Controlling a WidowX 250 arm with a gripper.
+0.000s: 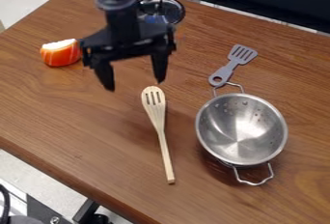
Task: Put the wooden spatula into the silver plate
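Observation:
The black gripper (134, 86) hangs above the table at the upper left of centre, its two fingers spread apart with nothing between them. Just below and to the right of it, the wooden spatula (158, 114) lies on the table, slotted head toward the gripper and handle pointing to the front edge. Right of the spatula, and apart from it, stands a silver metal bowl (240, 146) with small holes and two wire handles; its inside is bare.
A grey slotted spatula (225, 71) lies behind the bowl, close to its rear handle. An orange and white toy piece (61, 53) sits left of the gripper. Behind the arm is a round glass-like lid. The wooden table (84, 136) ends at a slanting front-left edge.

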